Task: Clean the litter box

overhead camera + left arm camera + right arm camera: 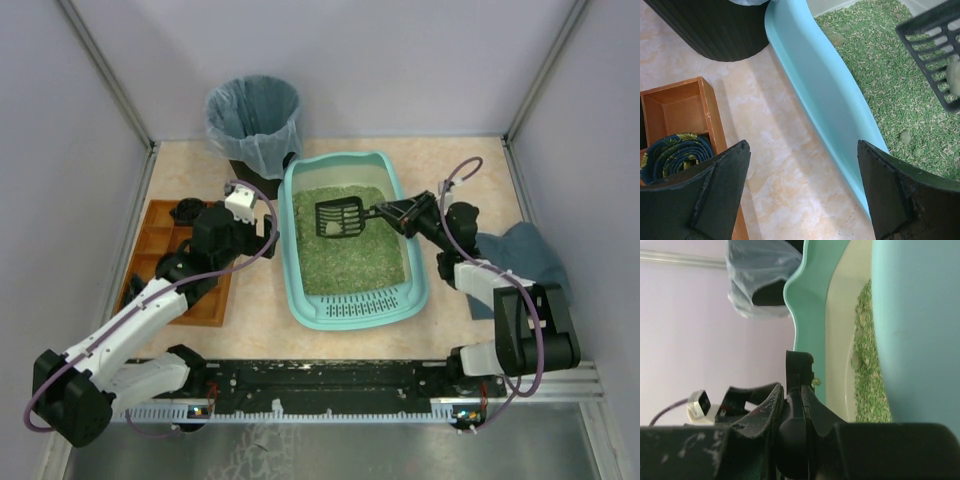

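The teal litter box [292, 262] lies mid-table, green litter [352, 255] inside and its slotted lip toward the arms. My right gripper [388, 212] is shut on the handle [799, 369] of a black slotted scoop [340, 217], which hangs level over the far half of the litter. In the left wrist view a grey clump [954, 75] rests in the scoop [932, 42], and other clumps [905, 137] lie in the litter. My left gripper [802, 147] is open and empty over bare table, just left of the box wall [825, 95].
A black bin [254, 120] with a blue-grey bag stands behind the box's far left corner. A brown wooden compartment tray [165, 262] at the left holds a rolled leaf-print cloth [675, 150]. A blue-grey cloth [522, 255] lies at the right, and walls enclose the table.
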